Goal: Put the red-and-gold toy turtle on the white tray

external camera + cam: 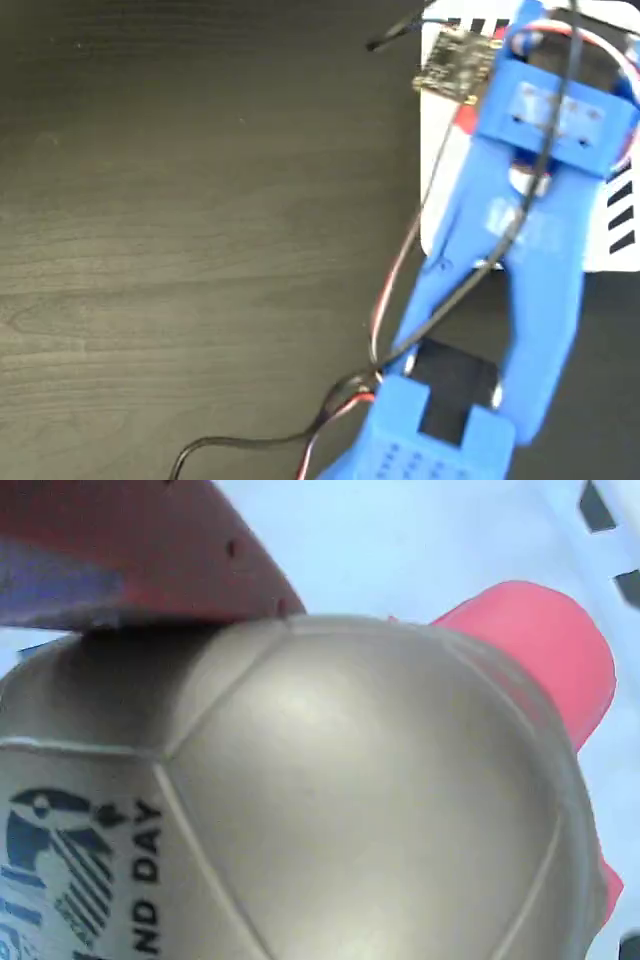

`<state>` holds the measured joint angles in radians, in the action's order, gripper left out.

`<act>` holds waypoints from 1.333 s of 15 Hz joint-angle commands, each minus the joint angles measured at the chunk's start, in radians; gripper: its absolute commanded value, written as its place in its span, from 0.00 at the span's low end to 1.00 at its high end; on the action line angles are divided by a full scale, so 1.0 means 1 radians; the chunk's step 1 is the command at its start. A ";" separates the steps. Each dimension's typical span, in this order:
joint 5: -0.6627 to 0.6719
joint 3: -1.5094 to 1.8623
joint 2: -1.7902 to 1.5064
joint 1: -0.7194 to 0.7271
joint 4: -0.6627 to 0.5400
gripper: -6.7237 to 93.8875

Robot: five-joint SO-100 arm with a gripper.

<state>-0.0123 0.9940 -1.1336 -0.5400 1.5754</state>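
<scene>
The red-and-gold toy turtle (330,790) fills the wrist view: its gold domed shell carries a black printed mark at the lower left, and its coral-red head (545,650) points to the upper right. My gripper (290,670) is shut on it, and one red finger (150,550) presses on the top of the shell. The white tray (400,530) lies pale right behind the turtle. In the fixed view the blue arm (520,230) reaches over the white tray (440,200) at the top right and hides the gripper and the turtle.
The dark wood table (200,250) spreads left of the tray. Black and red cables (330,425) trail from the arm across the lower middle. A small circuit board (455,62) sits on the arm above the tray's top edge. Black stripes (622,215) mark the tray's right edge.
</scene>
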 commanded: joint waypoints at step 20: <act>-0.017 0.210 -0.064 -0.060 -0.175 0.71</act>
<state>-0.0138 1.2042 -1.1137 -0.5921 1.4021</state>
